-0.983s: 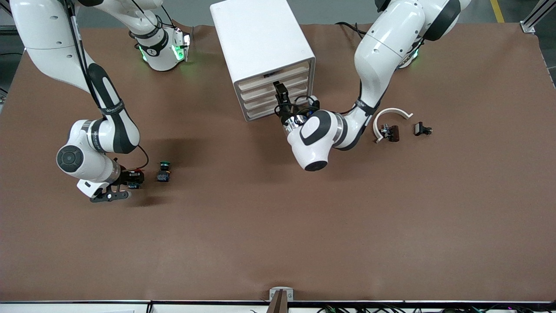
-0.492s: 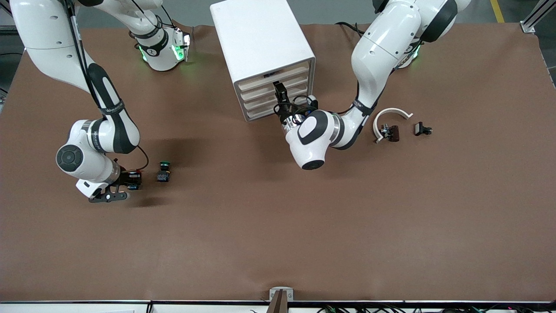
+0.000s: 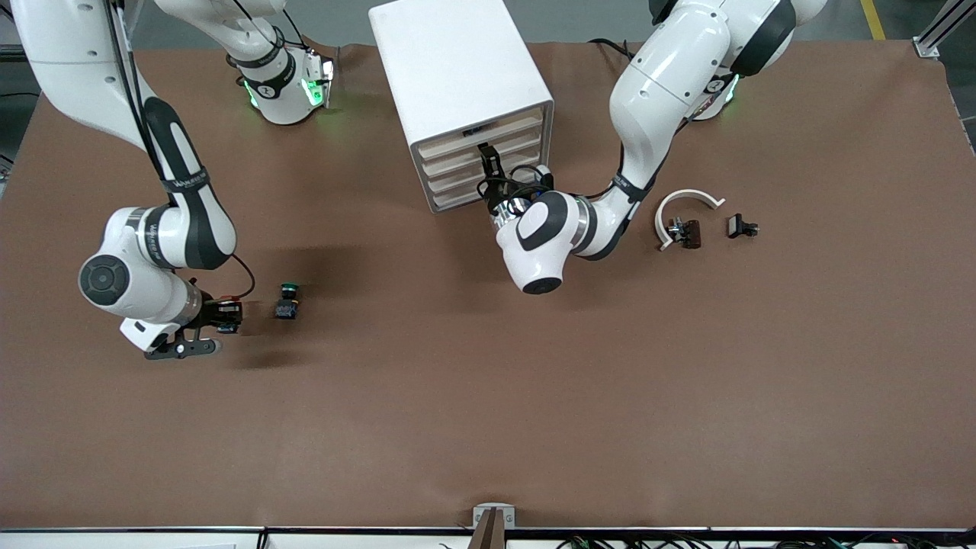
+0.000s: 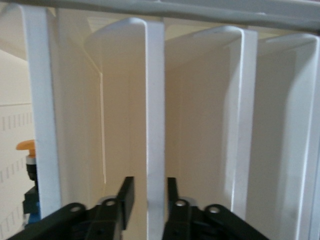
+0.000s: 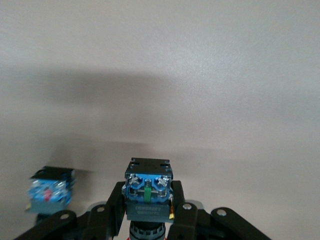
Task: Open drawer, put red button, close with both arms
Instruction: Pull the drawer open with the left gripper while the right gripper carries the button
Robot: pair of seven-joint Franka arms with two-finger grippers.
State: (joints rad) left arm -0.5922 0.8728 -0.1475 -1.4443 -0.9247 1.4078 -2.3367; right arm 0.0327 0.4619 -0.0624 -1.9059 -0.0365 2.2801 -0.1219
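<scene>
Near the table's right-arm end, right gripper (image 3: 229, 315) clamps the small, rigid, light red button (image 5: 148, 192) by its block; left gripper (image 4: 147, 200) is closing on the drawer (image 3: 476, 156) lip.

The red button (image 5: 148, 192), dark blue-grey block uppermost, is clamped in the right gripper (image 3: 226, 316) above the table's right-arm end. The drawer (image 3: 479, 151), second from top, sits closed, the left gripper closing on its white lip (image 4: 155, 125).
</scene>
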